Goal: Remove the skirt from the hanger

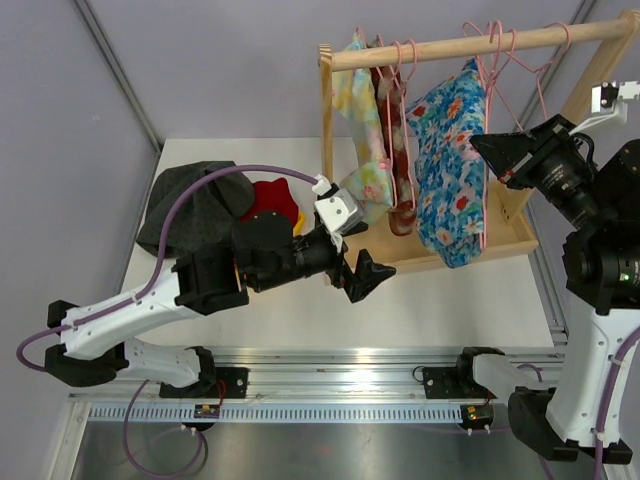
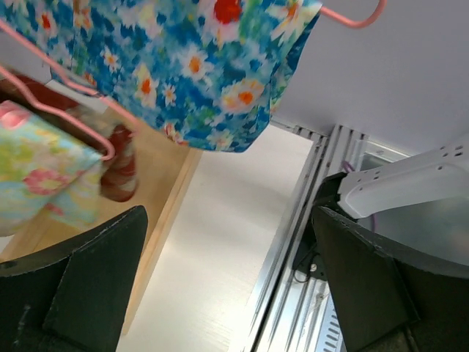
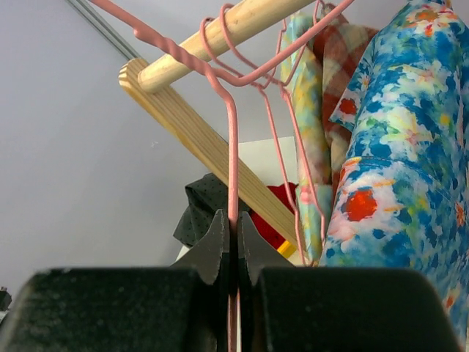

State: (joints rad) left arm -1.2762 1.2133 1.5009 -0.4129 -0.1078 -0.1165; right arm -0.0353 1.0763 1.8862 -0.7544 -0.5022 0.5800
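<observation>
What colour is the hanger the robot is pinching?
Pink. The hanger shows best in the right wrist view, pinched by the right gripper.

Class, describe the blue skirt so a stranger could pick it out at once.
Find the wooden rack on the table. Of the clothes on its rail, the skirt hangs rightmost. It alone is blue with white and red flowers; its neighbours are pale yellow-green and red checked.

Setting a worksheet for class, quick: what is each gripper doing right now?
Left gripper: open, holding nothing.
Right gripper: closed on the pink hanger.
</observation>
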